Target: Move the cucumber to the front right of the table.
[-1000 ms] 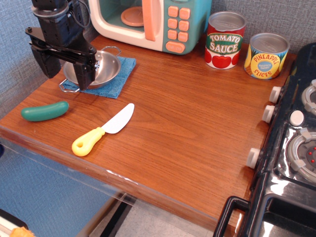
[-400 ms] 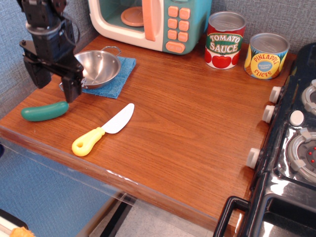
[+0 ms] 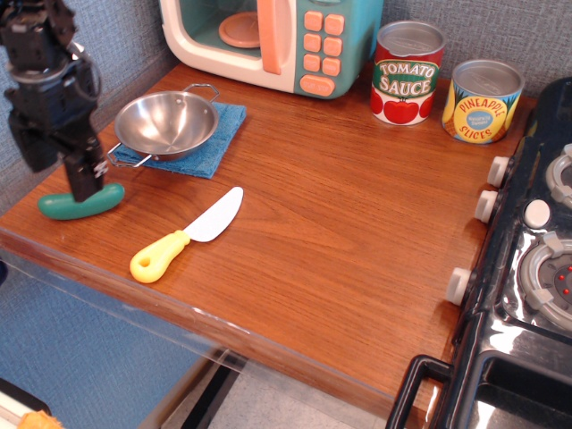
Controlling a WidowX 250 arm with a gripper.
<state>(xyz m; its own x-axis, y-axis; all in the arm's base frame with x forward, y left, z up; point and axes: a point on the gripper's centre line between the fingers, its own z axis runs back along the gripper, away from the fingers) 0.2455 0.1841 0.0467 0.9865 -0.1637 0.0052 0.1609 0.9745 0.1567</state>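
The gripper (image 3: 64, 179), fingers spread wide, has been dropping from the pan (image 3: 168, 123) toward frame left, now above the unmoved cucumber (image 3: 80, 202).

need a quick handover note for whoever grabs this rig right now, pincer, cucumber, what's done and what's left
Pincer: over the cucumber, one finger showing in front of it; it is open, not holding the cucumber yet.
Cucumber: lying flat at the table's front left corner, left of the yellow-handled knife.
Done: approach to the cucumber only.
Left: grasp it, lift, carry it past the knife to the bare front right area near the stove, set it down, release.
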